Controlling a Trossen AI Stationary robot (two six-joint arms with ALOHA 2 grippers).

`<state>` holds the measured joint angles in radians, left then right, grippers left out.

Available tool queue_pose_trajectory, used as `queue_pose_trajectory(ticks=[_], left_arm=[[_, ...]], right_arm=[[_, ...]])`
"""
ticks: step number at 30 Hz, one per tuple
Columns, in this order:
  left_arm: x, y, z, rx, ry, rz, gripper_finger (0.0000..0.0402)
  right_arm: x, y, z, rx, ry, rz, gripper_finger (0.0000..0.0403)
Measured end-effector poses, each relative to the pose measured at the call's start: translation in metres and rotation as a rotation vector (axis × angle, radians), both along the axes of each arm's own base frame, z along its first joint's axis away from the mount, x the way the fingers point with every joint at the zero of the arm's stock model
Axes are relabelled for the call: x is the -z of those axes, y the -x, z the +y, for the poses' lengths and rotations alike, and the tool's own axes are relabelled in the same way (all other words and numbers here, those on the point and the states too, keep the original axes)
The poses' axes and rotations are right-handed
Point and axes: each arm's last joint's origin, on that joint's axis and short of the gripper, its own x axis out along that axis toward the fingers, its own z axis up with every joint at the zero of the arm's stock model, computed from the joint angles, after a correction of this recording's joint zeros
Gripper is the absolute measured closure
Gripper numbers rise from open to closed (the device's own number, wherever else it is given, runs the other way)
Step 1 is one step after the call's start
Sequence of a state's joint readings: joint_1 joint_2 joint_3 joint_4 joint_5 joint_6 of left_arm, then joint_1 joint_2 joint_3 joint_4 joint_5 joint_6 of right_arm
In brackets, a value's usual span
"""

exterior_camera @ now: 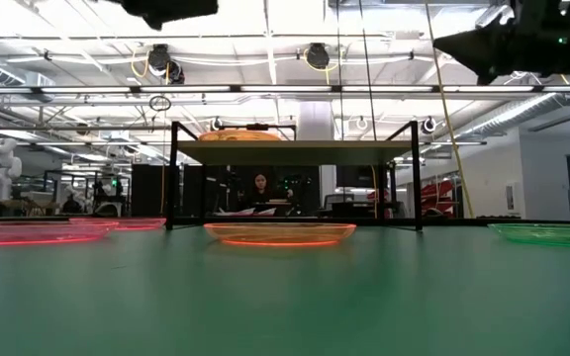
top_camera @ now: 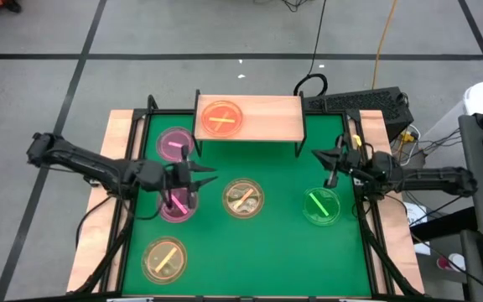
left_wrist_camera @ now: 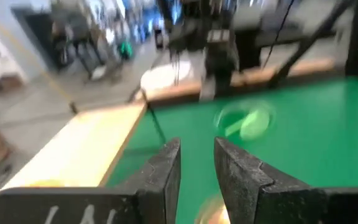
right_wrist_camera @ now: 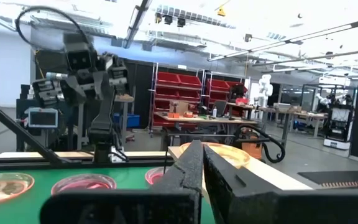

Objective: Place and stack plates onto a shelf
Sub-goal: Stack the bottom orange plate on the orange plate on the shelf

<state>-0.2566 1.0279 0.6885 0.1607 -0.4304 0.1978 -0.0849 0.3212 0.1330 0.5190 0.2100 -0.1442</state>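
Note:
The light-wood shelf (top_camera: pixel 258 118) stands at the table's far edge with two orange plates stacked on its board. On the green table lie two pink plates (top_camera: pixel 175 143) (top_camera: pixel 177 205), two amber plates (top_camera: pixel 243 198) (top_camera: pixel 164 257) and a green plate (top_camera: pixel 322 206). My left gripper (top_camera: pixel 210 174) hovers above the nearer pink plate, pointing toward the table's right; its fingers (left_wrist_camera: pixel 166 168) stand slightly apart with nothing between them. My right gripper (top_camera: pixel 319 153) is shut and empty (right_wrist_camera: pixel 201 163), raised by the shelf's right end, above the green plate's far side.
Black shelf legs (exterior_camera: pixel 174 178) (exterior_camera: pixel 416 176) stand on the table at the far side. A wooden border (top_camera: pixel 120 126) frames the green mat. A keyboard (top_camera: pixel 355 103) and cables lie behind the shelf. Bare mat shows in the table's near right part (top_camera: pixel 292 260).

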Motion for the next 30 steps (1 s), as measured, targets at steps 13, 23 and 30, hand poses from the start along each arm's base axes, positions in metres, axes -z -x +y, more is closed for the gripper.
queue_pose_trajectory(ticks=[13, 23, 30], left_arm=[[-0.011, 0.037, -0.038, 0.024, 0.193, 0.455, 0.0298], [0.052, 0.061, -0.075, 0.050, 0.370, 0.803, 0.0298], [0.089, 0.067, -0.101, 0.072, 0.401, 1.016, 0.0298]], right_arm=[[0.011, 0.007, 0.001, 0.004, 0.017, -0.024, 0.0403], [0.012, 0.006, 0.001, 0.007, 0.025, -0.011, 0.0403], [0.014, 0.006, 0.000, 0.003, 0.004, 0.007, 0.0403]])
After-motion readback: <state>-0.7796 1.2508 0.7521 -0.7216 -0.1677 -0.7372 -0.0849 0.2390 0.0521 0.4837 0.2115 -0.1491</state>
